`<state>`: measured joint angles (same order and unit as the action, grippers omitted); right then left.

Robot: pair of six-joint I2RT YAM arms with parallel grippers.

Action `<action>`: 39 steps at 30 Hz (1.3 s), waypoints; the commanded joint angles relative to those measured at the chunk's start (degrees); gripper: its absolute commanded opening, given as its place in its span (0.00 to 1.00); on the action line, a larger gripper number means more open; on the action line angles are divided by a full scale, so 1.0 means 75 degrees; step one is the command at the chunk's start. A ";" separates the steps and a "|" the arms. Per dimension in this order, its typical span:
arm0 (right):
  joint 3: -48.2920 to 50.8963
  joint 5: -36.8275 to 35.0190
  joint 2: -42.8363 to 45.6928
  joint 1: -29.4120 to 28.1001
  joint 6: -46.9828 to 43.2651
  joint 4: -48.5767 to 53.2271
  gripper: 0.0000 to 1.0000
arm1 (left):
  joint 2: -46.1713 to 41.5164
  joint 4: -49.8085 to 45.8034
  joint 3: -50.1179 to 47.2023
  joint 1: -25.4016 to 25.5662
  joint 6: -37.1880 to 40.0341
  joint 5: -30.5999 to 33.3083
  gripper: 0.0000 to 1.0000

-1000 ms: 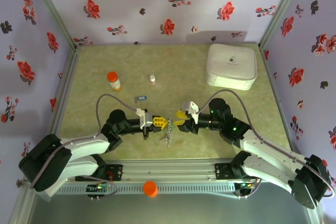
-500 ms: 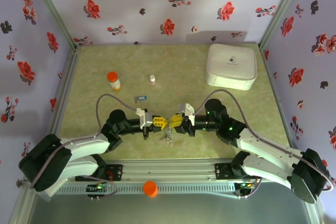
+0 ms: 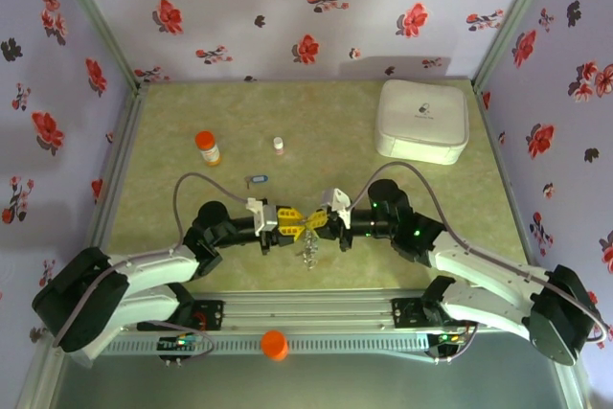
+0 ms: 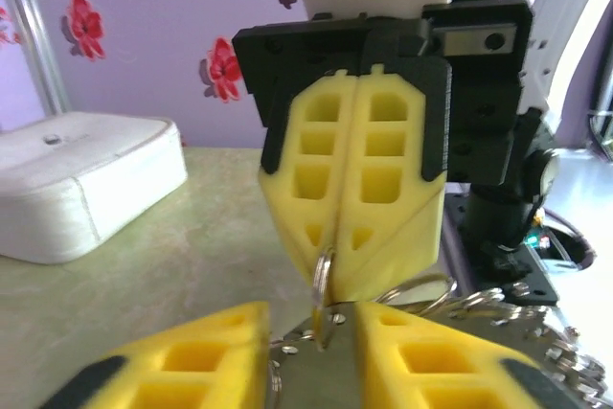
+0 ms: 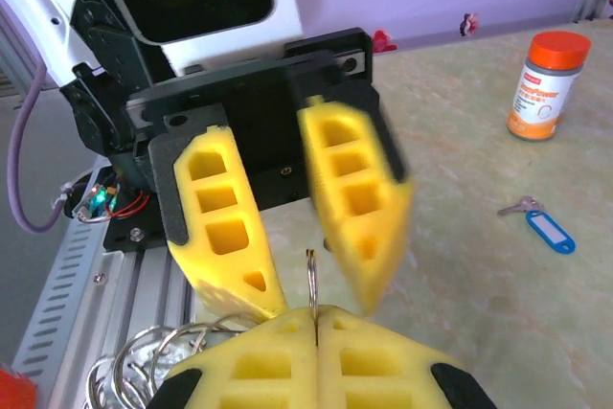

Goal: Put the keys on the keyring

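Note:
My two grippers meet tip to tip near the table's front middle. The right gripper point(image 3: 320, 222) point(image 5: 314, 321) is shut on a thin silvery ring of the keyring point(image 5: 312, 280) point(image 4: 324, 280), which stands edge-on out of its yellow pads. The left gripper point(image 3: 290, 221) point(image 4: 311, 321) is open, its fingers either side of that ring without touching it. More of the keyring's loops point(image 3: 308, 249) dangle below the tips. One key with a blue tag point(image 3: 256, 179) point(image 5: 544, 227) lies on the table behind the left gripper.
A white rounded box point(image 3: 422, 120) point(image 4: 77, 179) sits at the back right. An orange-capped bottle point(image 3: 207, 147) point(image 5: 541, 83) and a small vial point(image 3: 278, 145) stand at the back left. Flowered walls close three sides; a metal rail point(image 3: 316, 313) runs along the front.
The right gripper moved left to the left gripper and closed on the ring. The left gripper, shut before, has opened and let the ring go.

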<state>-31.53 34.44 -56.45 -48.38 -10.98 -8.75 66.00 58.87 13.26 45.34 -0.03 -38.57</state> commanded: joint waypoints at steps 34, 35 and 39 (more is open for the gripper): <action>-0.3826 -0.1346 -0.1161 -0.0253 -0.2350 0.5456 0.32 | -0.0878 -0.3115 0.1074 0.0300 0.1412 0.0357 0.00; -0.3286 -0.0829 -0.0768 0.0135 -0.1853 0.4731 0.37 | -0.0835 -0.2521 0.0873 0.0294 0.1207 0.0453 0.00; -0.1437 0.0248 0.0379 0.0568 -0.0918 0.2357 0.40 | -0.0480 -0.0473 0.0241 0.0300 0.0396 0.0599 0.00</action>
<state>-48.34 28.14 -57.12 -44.56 -25.47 23.62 60.86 41.01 17.50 47.27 8.16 -35.31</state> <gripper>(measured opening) 0.403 0.054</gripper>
